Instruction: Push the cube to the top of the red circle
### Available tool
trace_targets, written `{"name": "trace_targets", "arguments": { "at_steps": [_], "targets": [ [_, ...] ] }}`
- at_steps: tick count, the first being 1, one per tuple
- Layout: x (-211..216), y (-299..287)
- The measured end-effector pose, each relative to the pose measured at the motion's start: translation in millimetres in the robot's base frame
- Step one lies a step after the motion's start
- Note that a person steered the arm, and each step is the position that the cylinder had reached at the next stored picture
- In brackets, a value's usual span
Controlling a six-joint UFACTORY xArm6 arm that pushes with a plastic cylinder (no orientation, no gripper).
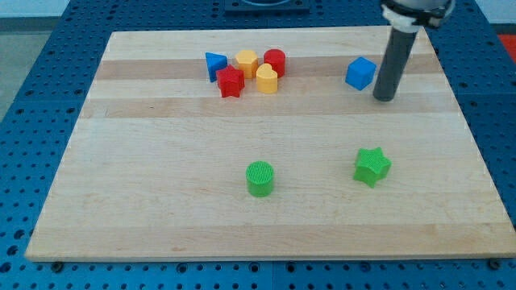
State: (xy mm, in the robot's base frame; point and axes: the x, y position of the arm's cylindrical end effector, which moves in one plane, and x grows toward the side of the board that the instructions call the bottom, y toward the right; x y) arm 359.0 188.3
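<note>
Blue cube [361, 72]: it sits toward the far right of the wooden surface [161, 161], well apart from the cluster at far centre-left. That cluster holds the red circle [275, 60], a yellow hexagonal block [247, 60], a yellow rounded block [267, 79], a red star [230, 81] and a blue triangle [214, 64]. A green cylinder [260, 178] and a green star [372, 166] lie nearer, clear of the likely path.

The arm carries no gripper, so nothing is held and nothing can be grasped; contact is by pushing only. The tip [384, 98] rests just right of the cube, slightly nearer, and whether it touches cannot be told.

Handling judgement: the cube appears small, rigid and light, and should slide readily on smooth wood. Flat faces accept a push well, but an off-centre contact is likely to rotate it. Apply force to the middle of the right face, driving leftward, then correct toward the far side of the red circle.
</note>
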Motion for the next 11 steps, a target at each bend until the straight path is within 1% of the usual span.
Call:
{"name": "trace_targets", "arguments": {
  "at_steps": [1, 2, 3, 4, 5, 6, 7, 8, 10, 11],
  "targets": [
    [-38, -43],
    [-64, -93],
    [-80, -87],
    [-86, -88],
    [-87, -64],
    [-114, -45],
    [-114, -114],
    [-114, -138],
    [-114, -161],
    [-114, -125]
  ]
}}
